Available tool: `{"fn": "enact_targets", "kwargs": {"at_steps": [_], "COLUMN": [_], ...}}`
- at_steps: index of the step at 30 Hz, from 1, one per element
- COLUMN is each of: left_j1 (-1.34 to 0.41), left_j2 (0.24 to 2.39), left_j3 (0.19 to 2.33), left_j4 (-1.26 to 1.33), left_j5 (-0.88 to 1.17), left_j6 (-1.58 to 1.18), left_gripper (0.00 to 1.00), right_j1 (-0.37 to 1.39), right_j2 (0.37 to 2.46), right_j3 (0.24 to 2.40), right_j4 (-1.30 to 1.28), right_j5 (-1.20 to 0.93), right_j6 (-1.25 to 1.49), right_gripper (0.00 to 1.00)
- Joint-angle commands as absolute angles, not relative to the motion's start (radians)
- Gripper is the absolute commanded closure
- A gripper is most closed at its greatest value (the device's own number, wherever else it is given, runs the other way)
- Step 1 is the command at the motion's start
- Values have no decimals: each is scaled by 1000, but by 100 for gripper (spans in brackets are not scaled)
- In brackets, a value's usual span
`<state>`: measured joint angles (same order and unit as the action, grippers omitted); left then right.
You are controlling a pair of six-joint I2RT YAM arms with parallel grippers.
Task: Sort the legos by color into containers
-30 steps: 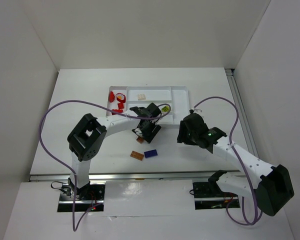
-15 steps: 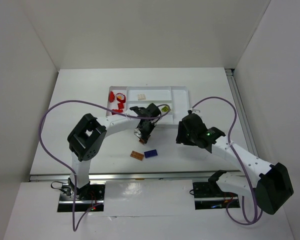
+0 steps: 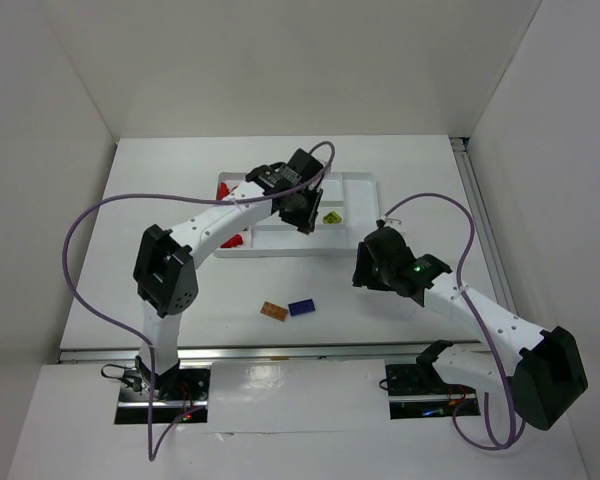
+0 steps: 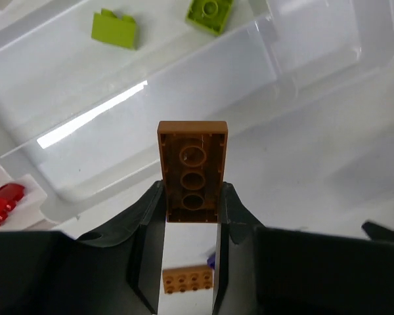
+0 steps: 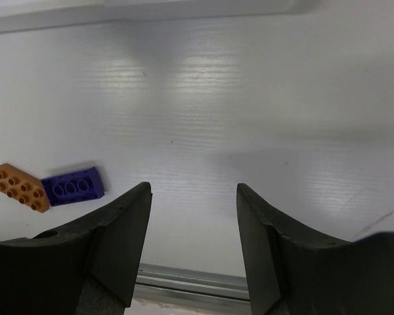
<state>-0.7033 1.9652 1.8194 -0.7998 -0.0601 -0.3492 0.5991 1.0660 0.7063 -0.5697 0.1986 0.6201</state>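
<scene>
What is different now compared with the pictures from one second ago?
The left gripper closed on a brown brick that lay near the tray. It then lifted the brick and carried it away from the bases, to above the tray, where it holds it by one end. The right gripper stayed open in its place. The other brown brick and the blue brick lie where they were.

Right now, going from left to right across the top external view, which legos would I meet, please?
red legos → brown-orange brick → blue brick → lime green lego
</scene>
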Motion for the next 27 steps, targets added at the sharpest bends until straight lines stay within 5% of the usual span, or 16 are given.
{"fn": "enact_targets", "kwargs": {"at_steps": [1,12,16,20,22,27], "left_j1": [-681,-635,-635,-635,-635,-635], "left_j2": [2080,2118,2143,2143,2129,2076], "left_j3": [1884,1885,1885,1875,1864,1842], "left_j4": [-870,-851,-851,-842,-842,-842], "left_j5": [-91,-75,-75,-75,-93,-104], "left_j6": [-431,-463,-463,-463,-463,-463], "left_gripper": [100,99,89,75,53,26], "right_j1": [607,617,617,617,617,627], "right_j2": [1036,1045,1064,1065,1065,1083], "right_j3": [735,735,735,735,735,735], "right_j4": [-569,-578,-569,-569,-569,-537], "right_j5": [218,218,218,218,218,200], "right_j6": [617,617,617,617,617,595], "right_gripper": [38,38,38,38,38,37]}}
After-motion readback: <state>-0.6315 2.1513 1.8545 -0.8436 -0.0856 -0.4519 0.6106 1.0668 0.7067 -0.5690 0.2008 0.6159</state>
